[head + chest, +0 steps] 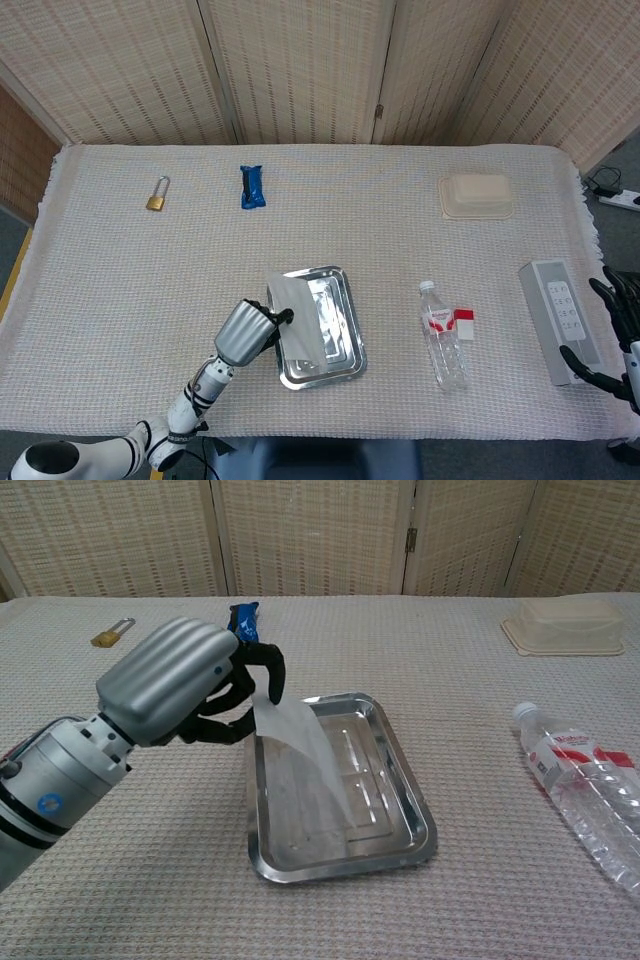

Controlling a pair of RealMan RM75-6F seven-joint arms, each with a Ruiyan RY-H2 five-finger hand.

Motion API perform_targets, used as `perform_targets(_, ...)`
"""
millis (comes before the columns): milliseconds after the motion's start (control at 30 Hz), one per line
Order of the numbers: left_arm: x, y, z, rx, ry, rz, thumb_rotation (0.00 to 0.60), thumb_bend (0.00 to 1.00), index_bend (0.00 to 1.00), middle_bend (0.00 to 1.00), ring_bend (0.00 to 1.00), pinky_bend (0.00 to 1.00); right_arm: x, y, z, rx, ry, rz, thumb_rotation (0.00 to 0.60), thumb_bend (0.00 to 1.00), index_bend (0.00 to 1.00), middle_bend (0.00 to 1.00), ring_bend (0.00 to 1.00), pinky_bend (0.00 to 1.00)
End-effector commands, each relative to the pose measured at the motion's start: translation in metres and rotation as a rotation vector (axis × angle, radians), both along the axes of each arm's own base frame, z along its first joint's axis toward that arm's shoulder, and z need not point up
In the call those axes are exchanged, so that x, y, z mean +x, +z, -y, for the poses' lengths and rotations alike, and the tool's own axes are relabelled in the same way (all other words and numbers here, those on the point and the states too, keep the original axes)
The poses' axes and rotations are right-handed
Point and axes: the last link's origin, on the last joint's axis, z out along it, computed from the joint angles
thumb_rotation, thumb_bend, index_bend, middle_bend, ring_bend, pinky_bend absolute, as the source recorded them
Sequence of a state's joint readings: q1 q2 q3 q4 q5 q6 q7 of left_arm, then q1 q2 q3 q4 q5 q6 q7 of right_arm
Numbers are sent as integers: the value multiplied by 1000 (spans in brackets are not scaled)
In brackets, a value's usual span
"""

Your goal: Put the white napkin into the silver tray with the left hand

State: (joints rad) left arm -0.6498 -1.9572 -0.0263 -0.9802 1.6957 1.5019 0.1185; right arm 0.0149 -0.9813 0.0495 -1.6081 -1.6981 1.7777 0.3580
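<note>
While hanging at the tray's left rim:
Left robot hand (185, 685): pinching white napkin (305, 755)
Napkin: draping down into silver tray (415, 805), lower end lying on its floor
Bottle (585, 790): lying on counter (470, 680)
Right robot hand (622, 330): fingers spreading apart, gripping nothing

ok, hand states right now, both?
Left hand: holding the white napkin, which hangs over the silver tray.
Right hand: open, holding nothing, at the table's right edge beside the grey power strip.
</note>
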Motion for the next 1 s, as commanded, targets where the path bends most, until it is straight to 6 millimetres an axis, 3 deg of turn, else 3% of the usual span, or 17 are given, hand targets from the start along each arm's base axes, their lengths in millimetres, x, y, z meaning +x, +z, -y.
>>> perform_targets(33, 2, -13, 8, -32, 8, 2, 600, 707, 615, 1000, 1000, 1000, 0, 9, -4, -35, 7, 17, 600, 317, 0, 0, 0, 0)
perform_targets(567, 11, -41, 6, -43, 34, -48, 600, 739, 619, 1000, 1000, 1000, -2, 17, -7, -44, 12, 38, 600, 317, 0, 0, 0, 0)
perform_targets(700, 12, -39, 6, -40, 32, -45, 600, 731, 549, 1000, 1000, 1000, -1, 17, -8, -46, 13, 38, 600, 317, 0, 0, 0, 0)
perform_targets(800, 12, -38, 8, -47, 36, -50, 600, 607, 462, 1000, 1000, 1000, -1, 17, -8, -48, 13, 37, 600, 317, 0, 0, 0, 0)
perform_targets(1000, 11, -36, 10, -62, 61, -73, 600, 352, 384, 1000, 1000, 1000, -1, 15, -8, -44, 15, 32, 600, 317, 0, 0, 0, 0)
